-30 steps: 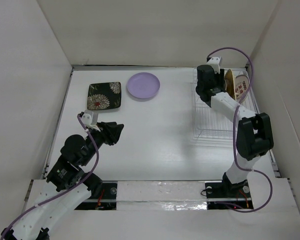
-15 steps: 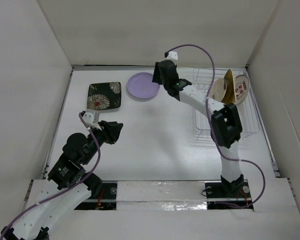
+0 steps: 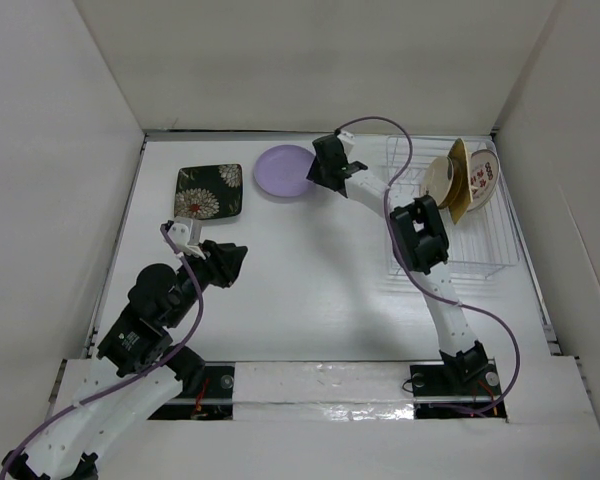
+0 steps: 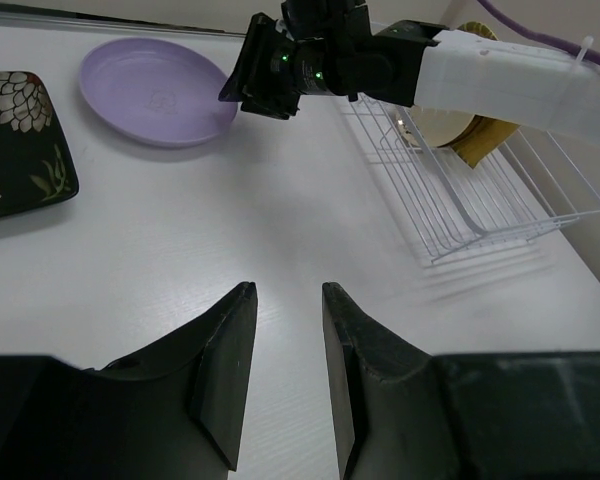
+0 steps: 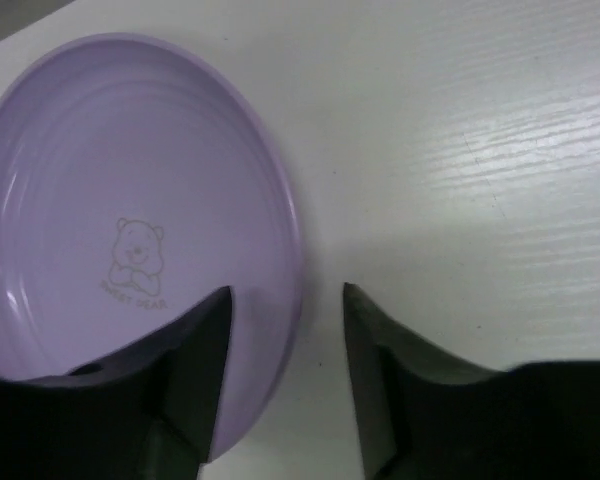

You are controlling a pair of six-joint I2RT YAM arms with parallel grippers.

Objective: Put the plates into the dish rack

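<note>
L gripper [image 4: 285,345] is nearest, high over the white tabletop [image 3: 310,280], front-left area. Jaws apart w/ a clear gap, nothing gripped, i.e. released. It points toward the far side and is well apart from every plate.

Mid-right: dish rack [image 3: 450,250], white wire, sits flat on the tabletop along the R side. R arm [image 3: 417,235] has its elbow over the rack's left edge in top view. Its forearm runs far-left from there.

Farther, left side: black floral square plate [image 3: 210,190], flat on the tabletop, outside the rack, apart from both grippers.

Just right of it and slightly farther: round lilac plate [image 5: 110,210], also flat on the tabletop, outside the rack, small bear print in the centre. R gripper [image 5: 287,300] is at its right rim. Jaws are apart and straddle the rim, one finger over the plate's inside, the other over the tabletop outside. Not clamped, gap is wider than the rim. Can't tell if either finger touches the plate.

Far-right, rack's far end: 3 plates stand on edge in the slots, side by side. They are cream plate [image 3: 438,180], brown-gold plate [image 3: 460,190] and white plate w/ red marks [image 3: 483,178]. They lean a bit and sit close together; can't tell which touch.
</note>
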